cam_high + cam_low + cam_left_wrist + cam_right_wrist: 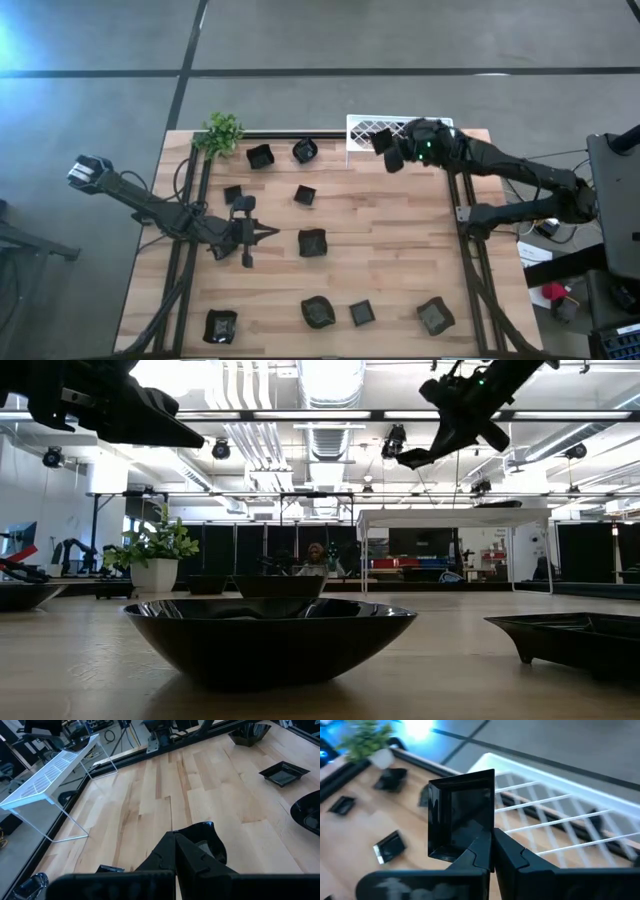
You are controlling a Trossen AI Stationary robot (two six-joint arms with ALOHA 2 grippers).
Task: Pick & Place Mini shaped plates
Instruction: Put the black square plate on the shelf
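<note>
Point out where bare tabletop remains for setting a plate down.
Widest bare wood lies right of the centre plate, below the white rack and above the front-row plates. A smaller patch sits between the left claw and the front-left plate. The back-left cluster beside the plant is crowded.

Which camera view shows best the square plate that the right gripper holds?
The right wrist view: the square plate stands upright, large, pinched by the right gripper. The high view shows it small over the white rack; the low view, dark from below.
</note>
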